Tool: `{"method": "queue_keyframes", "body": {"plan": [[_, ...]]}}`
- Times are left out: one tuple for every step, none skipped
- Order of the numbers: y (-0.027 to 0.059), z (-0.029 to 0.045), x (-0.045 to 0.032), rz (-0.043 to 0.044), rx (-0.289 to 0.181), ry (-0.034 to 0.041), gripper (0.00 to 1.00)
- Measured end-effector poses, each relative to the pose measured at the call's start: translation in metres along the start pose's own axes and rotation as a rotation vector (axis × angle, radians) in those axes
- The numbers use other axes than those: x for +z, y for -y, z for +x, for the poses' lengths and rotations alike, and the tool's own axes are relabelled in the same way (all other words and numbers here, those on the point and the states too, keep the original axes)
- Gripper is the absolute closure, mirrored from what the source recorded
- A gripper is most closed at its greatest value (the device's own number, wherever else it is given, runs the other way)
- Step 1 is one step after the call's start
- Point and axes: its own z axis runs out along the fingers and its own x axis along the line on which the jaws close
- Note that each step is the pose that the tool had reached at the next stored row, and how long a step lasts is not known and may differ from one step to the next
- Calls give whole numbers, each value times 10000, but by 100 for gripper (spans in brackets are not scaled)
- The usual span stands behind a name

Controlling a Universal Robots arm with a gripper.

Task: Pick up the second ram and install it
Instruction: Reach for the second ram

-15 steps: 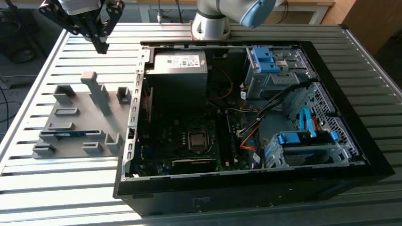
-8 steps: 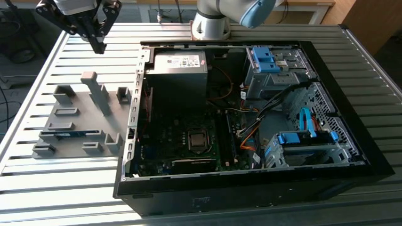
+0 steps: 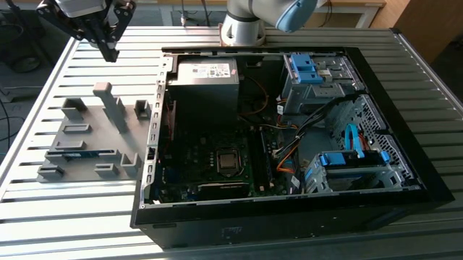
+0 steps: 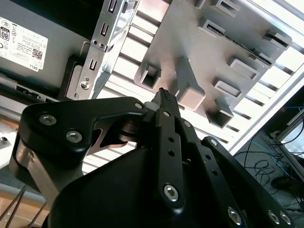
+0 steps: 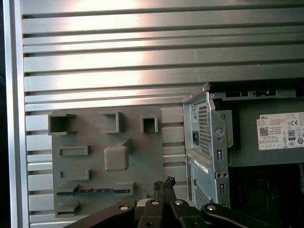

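I am hovering the empty, clenched end effector (image 3: 108, 52) above the holder (image 3: 92, 142) cradling the second ram (image 5: 92, 191). Grasping it, I judge, is calling for parted fingers (image 4: 166, 123).

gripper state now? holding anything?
Gripper: closed, holding nothing, raised over the grey holder. The second ram sits in a slot of that holder.

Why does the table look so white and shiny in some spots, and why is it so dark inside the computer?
First wrist view: light glares off the slatted metal table in bright bands. Second wrist view: the table washes out white too. Exterior view: the walls of the computer case shade its inside, so it looks dark.
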Motion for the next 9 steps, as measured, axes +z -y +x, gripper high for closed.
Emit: {"method": "queue_keyframes", "body": {"plan": [[1,8,0,0,0,0,89],[1,18,-1,0,1,0,89],[2,28,-1,0,0,0,89],[3,40,-1,0,1,0,89],[4,53,-2,0,1,0,89],[5,65,-2,0,1,0,89],[6,78,-2,0,1,0,89],[7,93,-3,0,0,0,89],[8,109,-3,0,0,0,89]]}}
